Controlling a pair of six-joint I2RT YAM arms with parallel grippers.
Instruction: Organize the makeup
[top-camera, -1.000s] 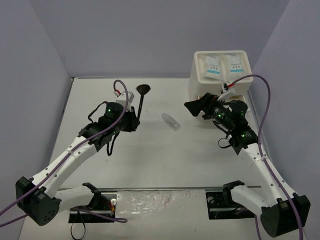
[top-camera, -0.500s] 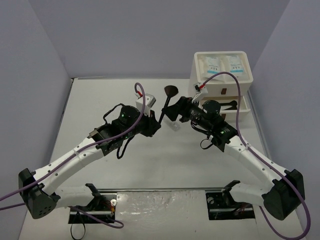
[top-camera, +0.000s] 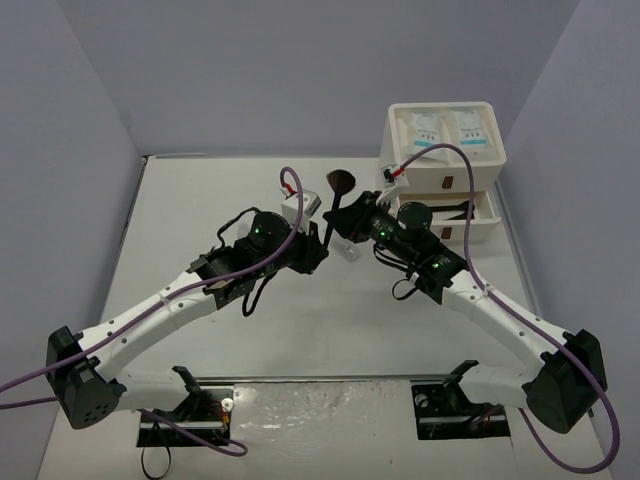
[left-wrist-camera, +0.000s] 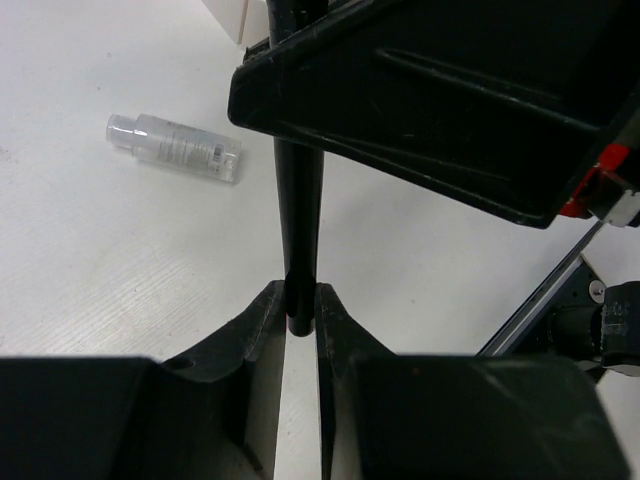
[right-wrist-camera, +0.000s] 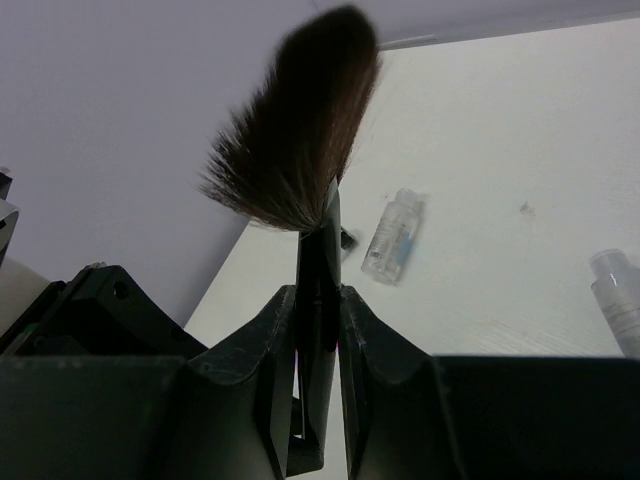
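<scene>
At centre frame we see the left gripper (left-wrist-camera: 301, 300) pinching the upright black brush (top-camera: 335, 205) at its handle's lower end, with the right gripper (right-wrist-camera: 318, 300) clamped just below the bristles. A clear vial (left-wrist-camera: 172, 146) lies on the table beside them, and two sachets (top-camera: 422, 130) rest atop the drawer box (top-camera: 475, 178) at upper right.

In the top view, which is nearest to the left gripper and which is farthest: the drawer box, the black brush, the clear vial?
1. Black brush: clamped in the left gripper.
2. Clear vial: lying just to its right.
3. Drawer box: far right, at the back.
</scene>
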